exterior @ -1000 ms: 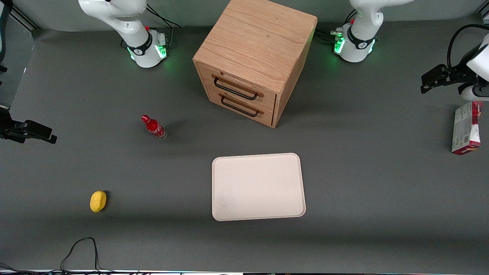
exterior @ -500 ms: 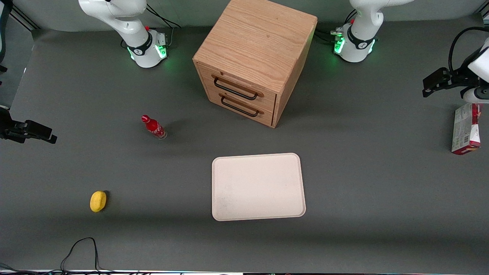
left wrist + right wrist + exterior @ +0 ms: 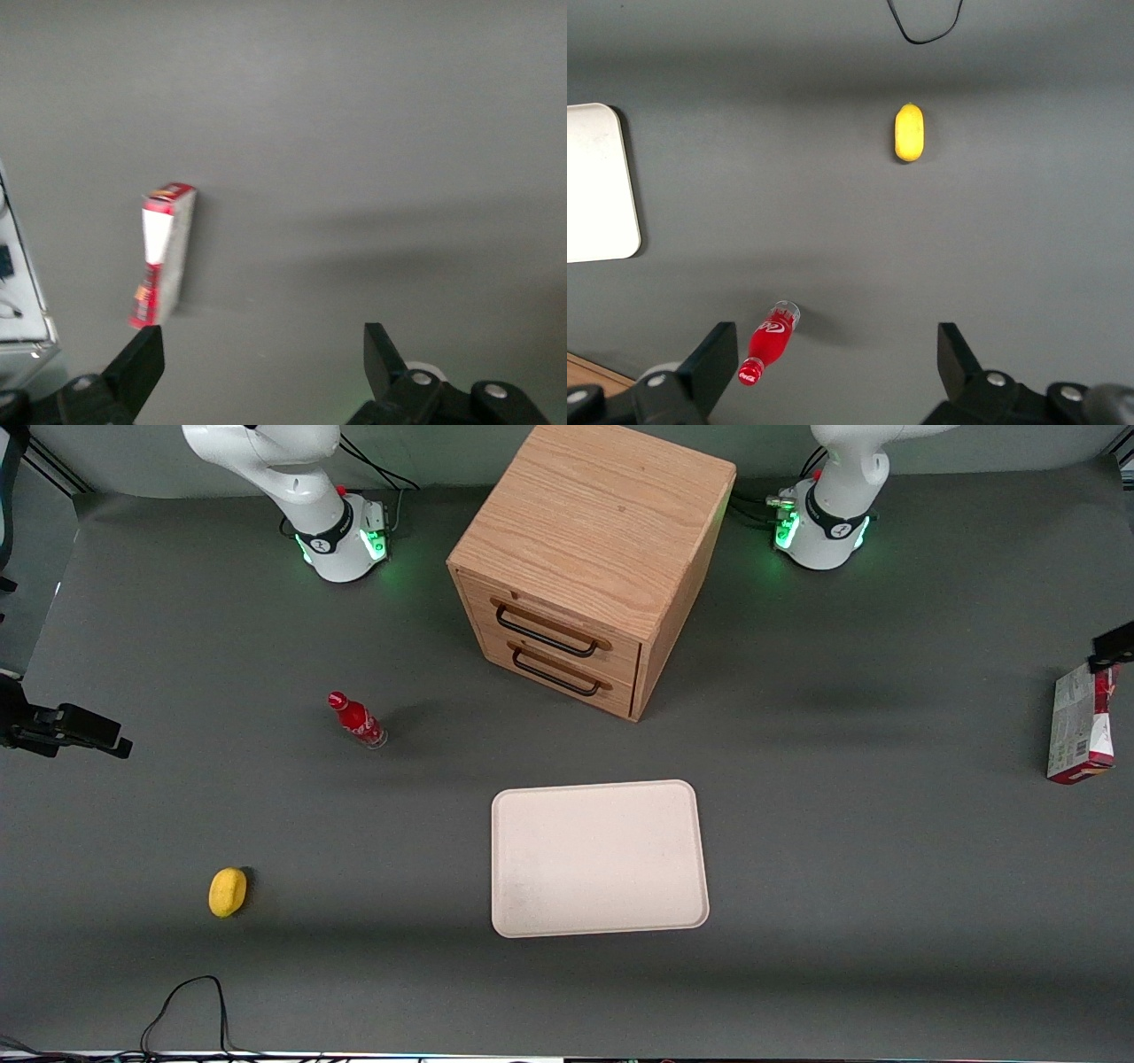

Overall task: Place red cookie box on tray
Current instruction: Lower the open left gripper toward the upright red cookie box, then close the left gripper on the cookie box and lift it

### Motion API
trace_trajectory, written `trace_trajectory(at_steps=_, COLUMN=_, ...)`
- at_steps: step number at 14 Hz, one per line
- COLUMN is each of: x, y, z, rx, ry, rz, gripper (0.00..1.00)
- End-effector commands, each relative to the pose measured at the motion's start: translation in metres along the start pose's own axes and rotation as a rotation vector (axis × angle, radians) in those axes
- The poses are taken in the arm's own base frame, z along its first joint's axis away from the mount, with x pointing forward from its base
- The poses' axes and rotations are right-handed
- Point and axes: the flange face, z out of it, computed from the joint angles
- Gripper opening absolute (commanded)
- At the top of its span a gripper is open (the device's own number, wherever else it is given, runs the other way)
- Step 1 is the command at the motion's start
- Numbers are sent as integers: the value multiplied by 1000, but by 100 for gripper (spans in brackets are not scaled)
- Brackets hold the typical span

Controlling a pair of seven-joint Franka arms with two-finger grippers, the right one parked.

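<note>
Task not begun: nothing gripped, nothing placed.
One drawer cabinet (image 3: 589, 567) at 12 o'clock; one tray (image 3: 598, 859) at centre, bare; one red cookie box (image 3: 1079, 724) at 3 o'clock, on edge, apart from the gripper (image 3: 261, 354), jaws wide, above it; one red bottle (image 3: 356, 720); one lemon (image 3: 227, 891).

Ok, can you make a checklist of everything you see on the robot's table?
Surface: dark grey table.
Job's things: red cookie box at the working arm's end of the table, standing on a long edge; tray bare, in front of the drawers.
Clutter: wooden drawer cabinet, red bottle, yellow lemon.
Grippers: gripper open, holding nothing, above the table near the box.
Cables: black cable at the table edge nearest the camera.
Surroundings: two white robot arms at the far table edge.
</note>
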Motion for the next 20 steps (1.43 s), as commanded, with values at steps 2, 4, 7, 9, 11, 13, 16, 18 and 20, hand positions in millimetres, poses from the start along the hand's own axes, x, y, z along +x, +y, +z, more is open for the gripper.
trace_trajectory(at_steps=2, x=-3, y=-85, z=55, rx=72, ry=-11, rz=192, gripper=100)
trace_trajectory(at_steps=4, x=-18, y=-130, z=92, rx=87, ry=-30, rz=197, gripper=100)
trace_trajectory(at_steps=7, x=-35, y=-155, z=157, rx=62, ry=17, rz=243, gripper=100)
trace_trajectory(at_steps=9, x=-58, y=-167, z=204, rx=42, ry=37, rz=235, gripper=100)
trace_trajectory(at_steps=11, x=-77, y=-170, z=248, rx=-3, ry=35, rz=230, gripper=100)
trace_trajectory(at_steps=13, x=-87, y=-167, z=284, rx=-8, ry=67, rz=269, gripper=100)
trace_trajectory(at_steps=16, x=-102, y=-159, z=324, rx=43, ry=104, rz=273, gripper=100)
trace_trajectory(at_steps=18, x=-100, y=-159, z=336, rx=37, ry=102, rz=260, gripper=100)
trace_trajectory(at_steps=20, x=-101, y=-157, z=347, rx=19, ry=96, rz=245, gripper=97)
